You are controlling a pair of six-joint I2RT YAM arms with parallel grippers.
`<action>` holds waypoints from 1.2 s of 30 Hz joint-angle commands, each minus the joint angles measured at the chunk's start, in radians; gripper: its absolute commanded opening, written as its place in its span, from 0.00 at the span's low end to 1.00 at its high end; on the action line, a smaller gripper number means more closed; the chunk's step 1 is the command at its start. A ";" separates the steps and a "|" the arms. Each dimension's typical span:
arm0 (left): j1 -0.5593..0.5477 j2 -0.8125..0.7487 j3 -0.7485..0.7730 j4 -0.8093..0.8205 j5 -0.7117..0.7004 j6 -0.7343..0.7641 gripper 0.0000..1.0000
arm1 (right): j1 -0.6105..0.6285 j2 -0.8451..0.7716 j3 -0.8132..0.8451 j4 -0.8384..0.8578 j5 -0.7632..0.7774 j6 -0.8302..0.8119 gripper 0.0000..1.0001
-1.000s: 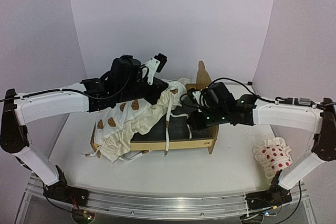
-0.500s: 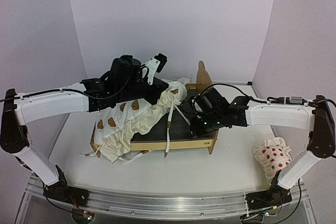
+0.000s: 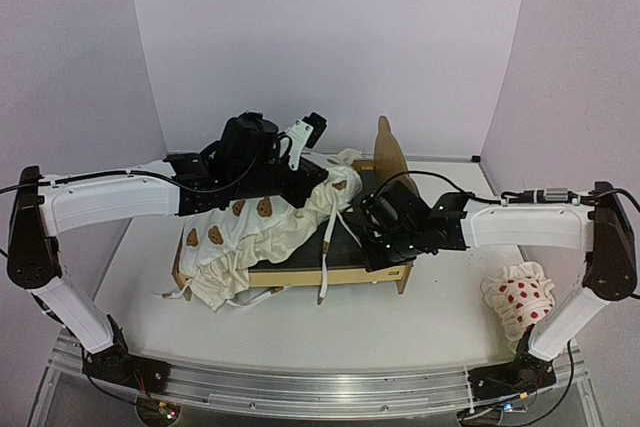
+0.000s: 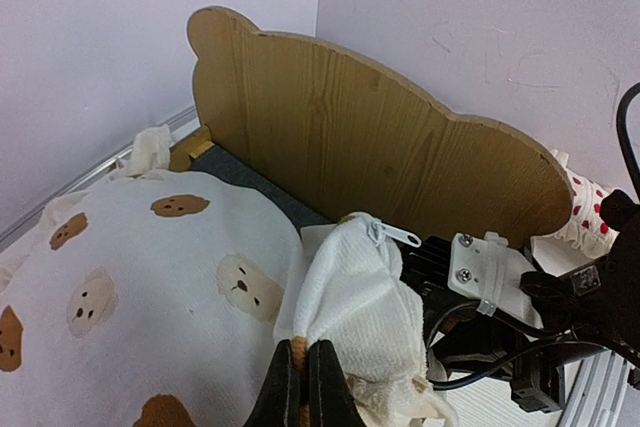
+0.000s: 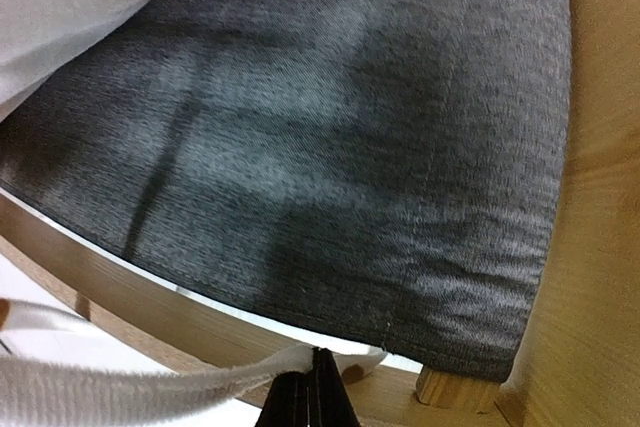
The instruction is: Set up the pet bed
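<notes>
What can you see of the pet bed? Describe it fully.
The pet bed is a light plywood frame with a bear-eared headboard, low rails and a dark grey felt base. It stands on the white table. A cream bear-print cushion lies bunched across it, spilling over the foot end, ties trailing across the front rail.

A robot lab booth: plain lilac walls (image 3: 330,47), white table (image 3: 400,327), bolted aluminium rail (image 3: 320,389).

Cream bear-print cushion (image 3: 245,232) sits bunched left of centre on the pet bed, ruffles spilling near-left. One white tie (image 3: 326,247) trails toward the near edge. Zipper pull (image 4: 397,237) is exposed at a cushion corner. Red-dotted pillow (image 3: 520,299) lies well apart, near right. Walls (image 3: 330,37) are lilac.
</notes>
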 commanded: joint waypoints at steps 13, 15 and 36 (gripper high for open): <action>-0.024 0.093 0.078 -0.024 0.026 -0.025 0.00 | 0.020 -0.032 0.078 -0.134 -0.037 0.055 0.45; -0.024 0.102 0.093 -0.033 0.019 -0.026 0.00 | 0.023 -0.055 0.099 -0.158 -0.055 0.045 0.52; -0.024 0.128 0.149 -0.044 -0.009 -0.038 0.00 | 0.180 -0.295 -0.479 0.366 0.099 -0.228 0.47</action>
